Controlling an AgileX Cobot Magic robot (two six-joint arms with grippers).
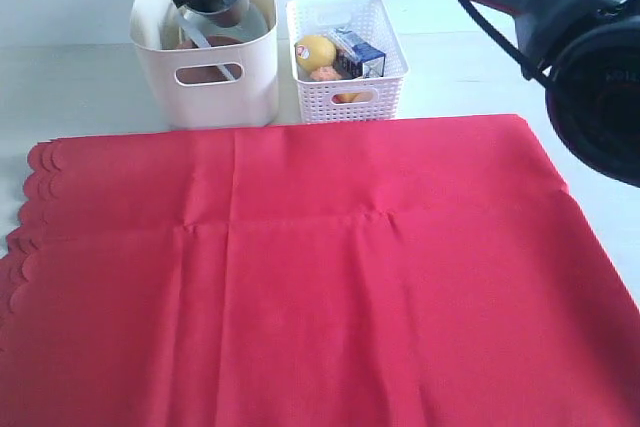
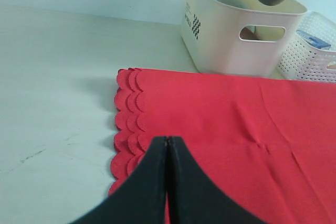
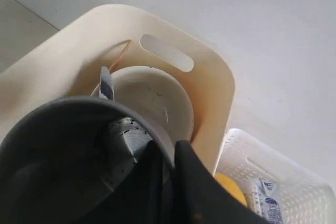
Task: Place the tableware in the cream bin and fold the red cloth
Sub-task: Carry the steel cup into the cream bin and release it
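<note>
Because the right claw (image 3: pixel 169 148) pinches just the rim of the small steel cup (image 3: pixel 63 145), a slip could drop it onto the bowl (image 3: pixel 157 98) below the claw.

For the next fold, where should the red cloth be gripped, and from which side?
Pinch the red cloth at its scalloped edge, coming in low from the table beside it: the layered scallops lie exposed there, while the cream bin crowds the far edge.
</note>
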